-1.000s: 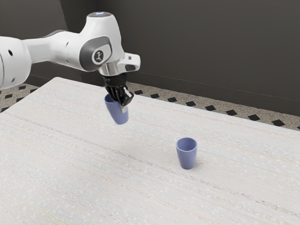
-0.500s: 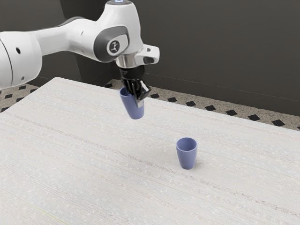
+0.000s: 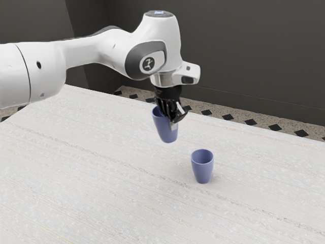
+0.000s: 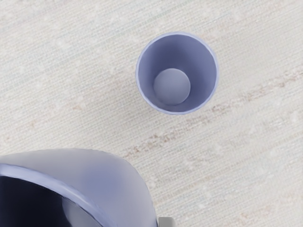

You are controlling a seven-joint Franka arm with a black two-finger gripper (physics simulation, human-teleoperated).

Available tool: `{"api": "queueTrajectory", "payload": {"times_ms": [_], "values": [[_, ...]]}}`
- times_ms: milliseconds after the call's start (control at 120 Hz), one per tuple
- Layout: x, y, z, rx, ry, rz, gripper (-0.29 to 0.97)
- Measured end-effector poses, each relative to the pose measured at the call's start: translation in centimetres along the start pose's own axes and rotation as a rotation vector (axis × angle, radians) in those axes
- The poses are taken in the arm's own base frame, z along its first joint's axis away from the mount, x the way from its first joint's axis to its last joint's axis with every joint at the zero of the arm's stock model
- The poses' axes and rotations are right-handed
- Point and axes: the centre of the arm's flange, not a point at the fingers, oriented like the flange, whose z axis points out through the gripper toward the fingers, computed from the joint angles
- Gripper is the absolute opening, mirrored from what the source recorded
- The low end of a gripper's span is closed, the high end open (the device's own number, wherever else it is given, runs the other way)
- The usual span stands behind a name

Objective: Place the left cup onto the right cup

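Observation:
My black gripper [image 3: 169,116] is shut on the rim of a blue-violet cup [image 3: 165,128], which hangs tilted in the air above the table. A second, matching cup [image 3: 202,165] stands upright on the pale wooden table [image 3: 76,173], below the held cup and toward the exterior view's right. In the wrist view the standing cup [image 4: 176,72] shows its open mouth and round bottom. The held cup [image 4: 75,187] appears there large and blurred, close under my hand.
The tabletop around the standing cup is bare pale wood. Behind the table's far edge lie a checkered floor [image 3: 238,118] and a dark wall [image 3: 254,46].
My arm has carried the held cup toward the exterior view's right, from the left-middle of the table to a spot just short of the standing cup. The standing cup has stayed put.

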Motion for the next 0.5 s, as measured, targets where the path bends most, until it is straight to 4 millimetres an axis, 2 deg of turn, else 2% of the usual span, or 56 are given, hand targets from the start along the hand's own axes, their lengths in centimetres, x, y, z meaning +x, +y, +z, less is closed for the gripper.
{"api": "queueTrajectory", "payload": {"times_ms": [300, 500], "values": [[2.6, 2.8, 1.6, 0.001, 0.003, 0.020, -0.10], [3.8, 5.4, 1.8, -0.004, 0.018, 0.049, -0.10]]}}
